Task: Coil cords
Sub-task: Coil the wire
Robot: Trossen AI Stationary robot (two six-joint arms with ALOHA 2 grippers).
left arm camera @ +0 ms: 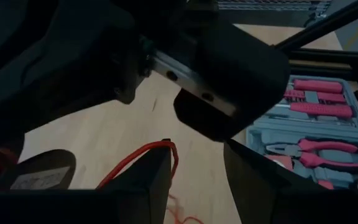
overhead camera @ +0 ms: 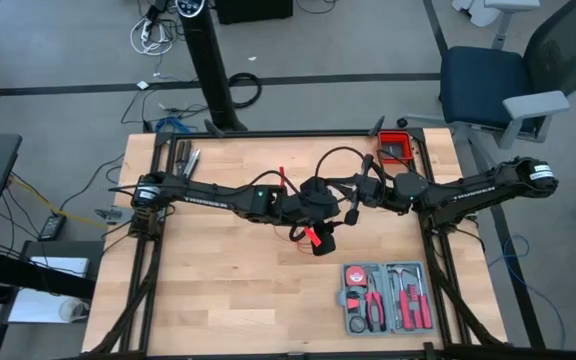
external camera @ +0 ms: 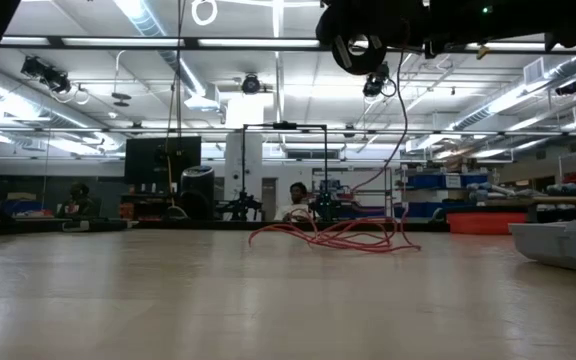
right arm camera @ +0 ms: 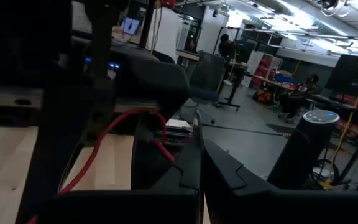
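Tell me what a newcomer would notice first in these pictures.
First, the two dark arms meeting over the middle of the wooden table, the left gripper open and the right gripper shut on the thin red cord. The cord's loose tangle lies on the tabletop beneath them. Next, the open grey tool case with red-handled tools sits near the table's front right corner.

The arms hide most of the red cord (overhead camera: 308, 234).
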